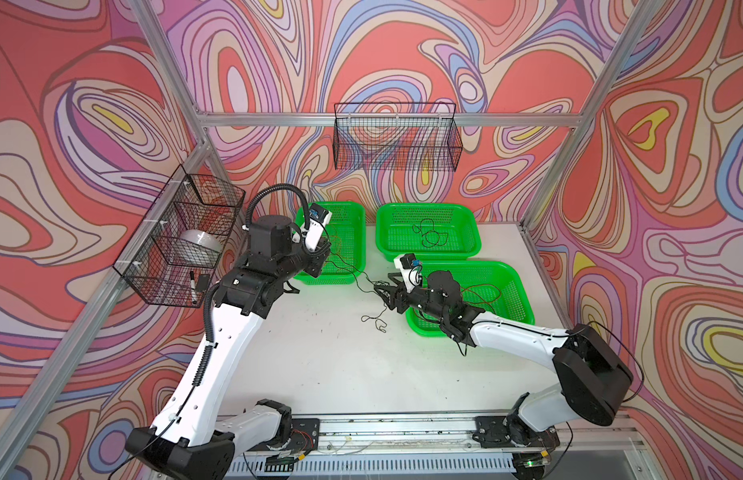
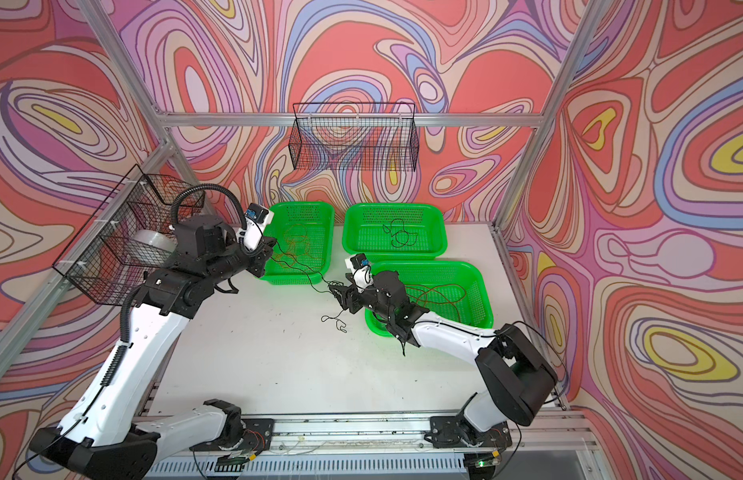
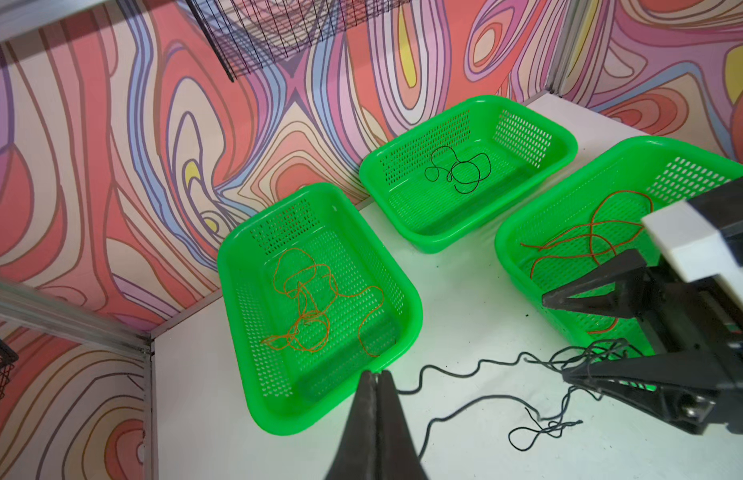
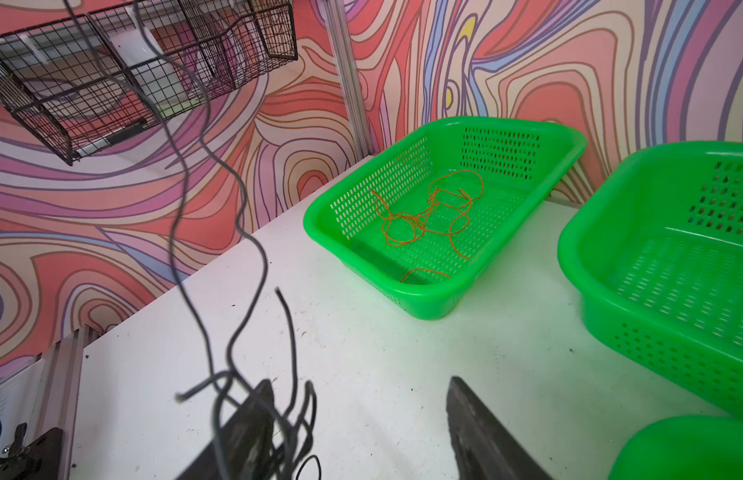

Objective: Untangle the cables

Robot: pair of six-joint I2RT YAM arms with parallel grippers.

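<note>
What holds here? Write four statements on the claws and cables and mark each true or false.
1. The left claw is shut on a black cable. True.
2. The right claw is shut. False: its jaws stand apart, with black strands draped over one finger.
3. The orange cables lie inside a green basket. True.
4. The dark red cables lie on the bare table. False: they lie in the nearer basket.
</note>
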